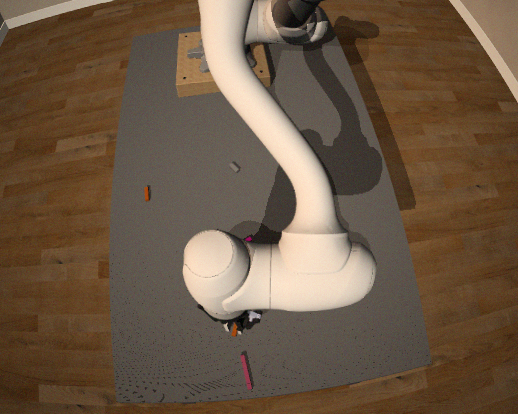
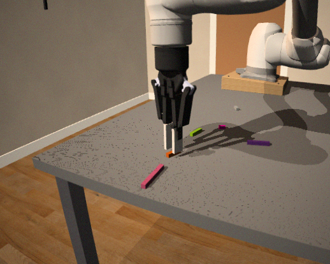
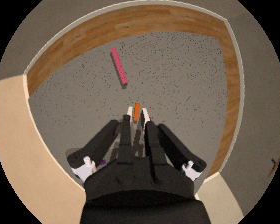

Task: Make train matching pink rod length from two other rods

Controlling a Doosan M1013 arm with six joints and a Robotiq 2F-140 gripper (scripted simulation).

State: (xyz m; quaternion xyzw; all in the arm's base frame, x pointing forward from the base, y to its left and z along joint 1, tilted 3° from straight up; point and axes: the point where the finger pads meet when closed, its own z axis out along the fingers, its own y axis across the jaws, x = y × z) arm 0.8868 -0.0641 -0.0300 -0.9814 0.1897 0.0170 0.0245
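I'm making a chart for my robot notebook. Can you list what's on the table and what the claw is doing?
gripper: low at the table, fingers slightly apart around orange rod
pink rod: flat, near the table edge, touching nothing
lime rod, magenta rod, purple rod: scattered behind gripper
grey rod: farther back
second orange rod: alone, off to one side
train: not started
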